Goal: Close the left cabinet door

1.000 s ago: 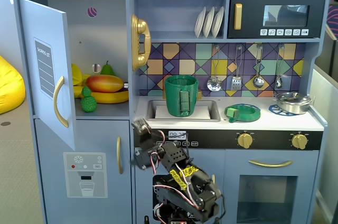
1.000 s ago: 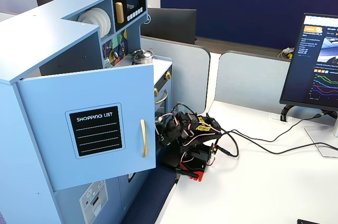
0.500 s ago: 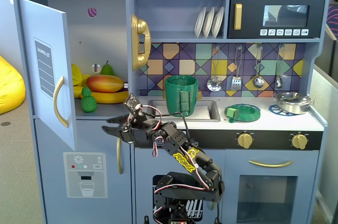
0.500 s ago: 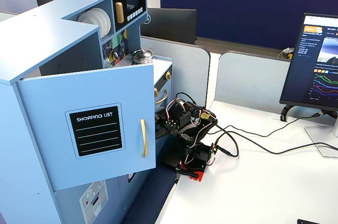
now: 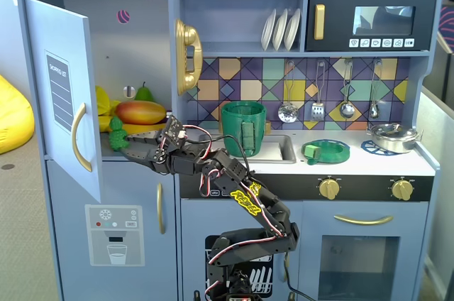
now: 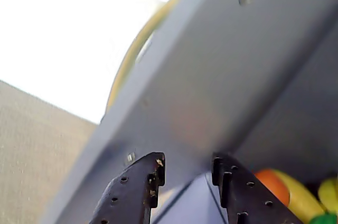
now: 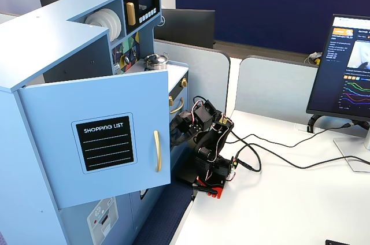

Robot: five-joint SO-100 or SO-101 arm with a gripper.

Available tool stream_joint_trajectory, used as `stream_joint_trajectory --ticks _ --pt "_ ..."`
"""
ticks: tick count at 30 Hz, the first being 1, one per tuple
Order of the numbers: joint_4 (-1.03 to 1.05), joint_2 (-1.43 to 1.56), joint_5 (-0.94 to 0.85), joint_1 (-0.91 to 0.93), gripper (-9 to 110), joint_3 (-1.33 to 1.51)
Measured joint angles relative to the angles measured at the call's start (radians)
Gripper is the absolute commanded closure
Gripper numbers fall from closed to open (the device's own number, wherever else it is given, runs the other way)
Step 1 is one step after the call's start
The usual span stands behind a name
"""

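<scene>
The left cabinet door [image 5: 60, 67] is light blue with a black "SHOPPING LIST" panel and a curved gold handle [image 5: 78, 138]. It stands open, swung out to the left in a fixed view. It also shows in the other fixed view [image 7: 110, 112]. My gripper [image 5: 122, 146] reaches left into the gap behind the door's free edge, at the cabinet's lower shelf. In the wrist view the gripper [image 6: 187, 165] is open and empty, with the door's inner face [image 6: 211, 76] close in front of it. The door partly hides the gripper [image 7: 174, 131] in the other fixed view.
Toy fruit [image 5: 140, 111] lies on the shelf inside the cabinet. Below is a blue door with a dispenser graphic [image 5: 115, 236]. A gold phone [image 5: 188, 56], a green cup [image 5: 243, 128] in the sink and the microwave [image 5: 369, 20] are to the right. A monitor [image 7: 347, 66] and cables lie on the desk.
</scene>
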Motion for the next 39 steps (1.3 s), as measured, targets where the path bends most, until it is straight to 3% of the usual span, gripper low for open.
stream_joint_trajectory --ticks 10,21,32,39 --pt "-0.058 -0.133 -0.137 -0.209 101 -0.112" --pt "-0.158 -0.483 -0.224 -0.373 101 -0.379" --pt "-0.196 -0.836 -0.138 -0.4 101 -0.641" --pt "-0.195 -0.934 -0.011 -0.288 101 -0.738"
